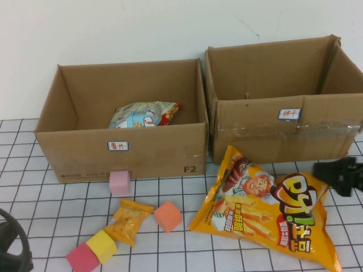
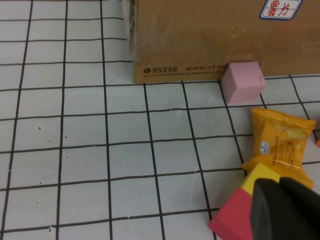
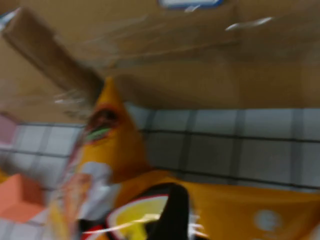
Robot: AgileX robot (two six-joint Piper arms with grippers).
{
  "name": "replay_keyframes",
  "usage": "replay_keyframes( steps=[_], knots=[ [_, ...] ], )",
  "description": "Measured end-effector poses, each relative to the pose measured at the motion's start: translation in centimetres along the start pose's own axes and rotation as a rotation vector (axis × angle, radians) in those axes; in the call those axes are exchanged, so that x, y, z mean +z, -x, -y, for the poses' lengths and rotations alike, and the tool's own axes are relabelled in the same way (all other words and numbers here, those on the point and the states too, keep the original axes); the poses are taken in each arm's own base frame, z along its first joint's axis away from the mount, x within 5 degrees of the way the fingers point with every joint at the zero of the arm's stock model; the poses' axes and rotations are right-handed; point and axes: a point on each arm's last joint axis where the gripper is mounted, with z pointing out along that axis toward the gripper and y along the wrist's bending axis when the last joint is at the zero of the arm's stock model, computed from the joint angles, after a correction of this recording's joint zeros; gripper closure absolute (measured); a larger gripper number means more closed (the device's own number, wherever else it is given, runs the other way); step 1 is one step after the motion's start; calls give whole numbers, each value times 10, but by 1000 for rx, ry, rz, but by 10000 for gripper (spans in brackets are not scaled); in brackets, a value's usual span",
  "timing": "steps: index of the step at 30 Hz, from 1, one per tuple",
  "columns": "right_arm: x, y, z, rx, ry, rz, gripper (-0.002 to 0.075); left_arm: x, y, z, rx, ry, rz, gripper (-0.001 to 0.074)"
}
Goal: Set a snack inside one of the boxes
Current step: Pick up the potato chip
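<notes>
High view: chip bag on table, boxes behind

Chip bag (image 1: 266, 212) lies lower right, before the right box (image 1: 283, 124); right gripper (image 1: 340, 173) at right edge, open beside it; left gripper (image 1: 11, 249) lower left, closed, empty.

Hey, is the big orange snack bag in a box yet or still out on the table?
Out. The big orange snack bag lies flat on the gridded table, in front of the right box, outside its walls.
</notes>
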Motion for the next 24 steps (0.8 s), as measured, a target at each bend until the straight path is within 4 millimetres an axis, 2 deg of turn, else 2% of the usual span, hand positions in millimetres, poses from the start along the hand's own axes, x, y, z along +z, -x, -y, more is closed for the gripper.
replay_keyframes(
  steps=[4, 7, 16, 24],
  knots=[
    [21, -1, 1, 56, 104, -46, 35, 0, -1, 0, 2, 1, 1, 736],
    [33, -4, 7, 123, 114, -80, 34, 1, -1, 0, 2, 1, 0, 736],
    [41, -8, 12, 153, 95, -105, 34, 1, -1, 0, 2, 1, 0, 736],
    [58, -25, 9, 237, 263, -179, 38, 1, -1, 0, 0, 0, 2, 736]
  ],
)
